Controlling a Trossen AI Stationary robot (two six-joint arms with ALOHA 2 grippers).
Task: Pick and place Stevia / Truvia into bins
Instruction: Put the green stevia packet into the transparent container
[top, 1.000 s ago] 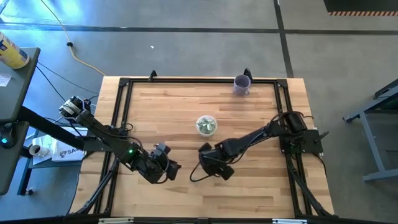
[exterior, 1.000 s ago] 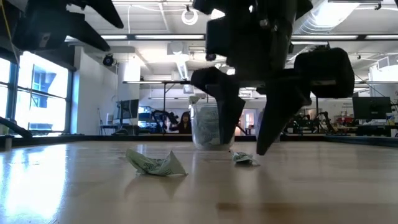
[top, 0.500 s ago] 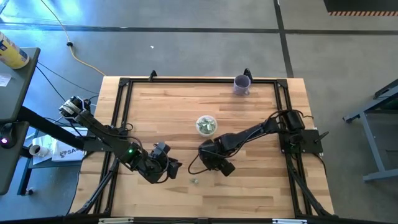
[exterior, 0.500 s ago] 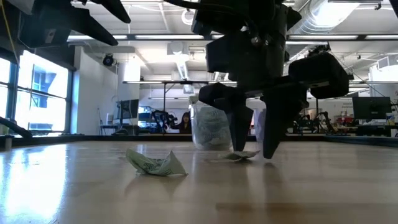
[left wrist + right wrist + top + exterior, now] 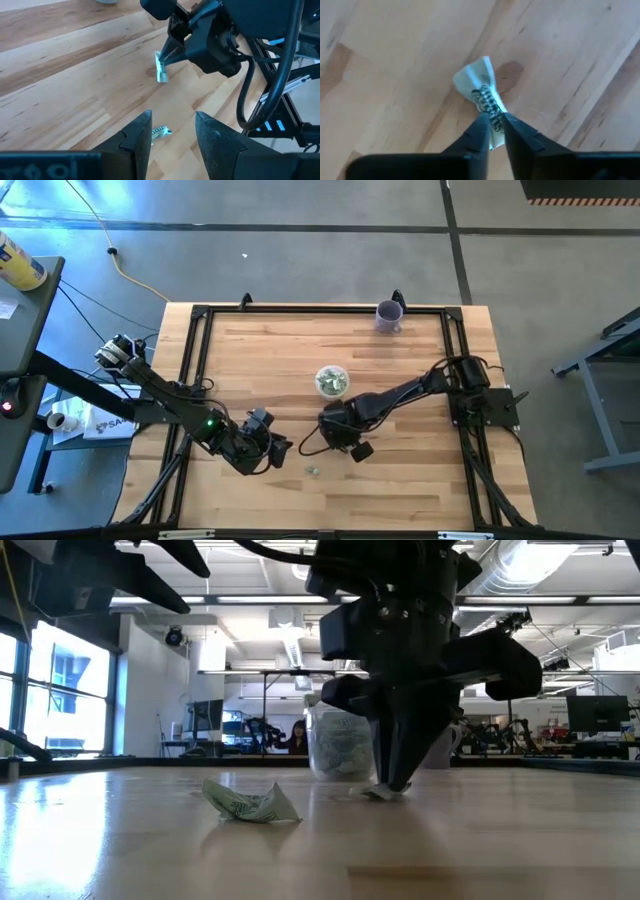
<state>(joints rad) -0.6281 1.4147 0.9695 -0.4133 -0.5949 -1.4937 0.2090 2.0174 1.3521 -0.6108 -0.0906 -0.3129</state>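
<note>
Surface [image 5: 400,370]: a pale wooden surface edged by a dark metal frame, seen from above with one arm at each side.
Right pincer [image 5: 492,129]: near the middle of the surface, on the near side of the clear cup, pointing down; its two dark fingers [image 5: 477,134] are pressed together on a packet, with the tips right at the wood.
Pinched packet [image 5: 481,90]: a crinkled white and pale green sweetener packet, squeezed at its middle between the fingers, its lower edge at or just above the surface; whether it touches cannot be told.
Left pincer [image 5: 172,131]: at the near left of the surface, hovering above the wood with fingers spread and nothing between them.
Loose packet [image 5: 313,471]: a small crumpled packet lying on the wood, near the front edge, between the two pincers.
Clear cup [image 5: 332,380]: a small round translucent cup at the centre of the surface, just beyond the right pincer, with several packets inside.
Purple cup [image 5: 389,315]: upright at the far edge, right of centre, well apart from everything else.
</note>
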